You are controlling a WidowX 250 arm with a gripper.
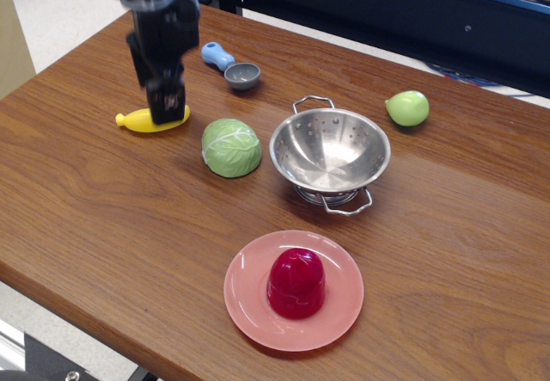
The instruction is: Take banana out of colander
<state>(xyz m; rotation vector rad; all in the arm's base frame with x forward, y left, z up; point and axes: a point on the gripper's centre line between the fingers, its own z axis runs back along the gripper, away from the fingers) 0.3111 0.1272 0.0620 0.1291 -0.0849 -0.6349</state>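
The yellow banana (137, 121) lies flat on the wooden table at the left, well outside the colander. The steel colander (344, 140) stands upright in the middle of the table and holds nothing. My gripper (168, 111) hangs just above the banana's right half and covers part of it. Its black fingers point down and hold nothing; they look slightly apart.
A green cabbage half (231, 147) sits between the banana and the colander. A small grey bowl (242, 76) and a blue piece (216, 54) lie behind. A light-green fruit (407, 107) is at the right. A pink plate (249, 308) bears a red dome (296, 282) in front.
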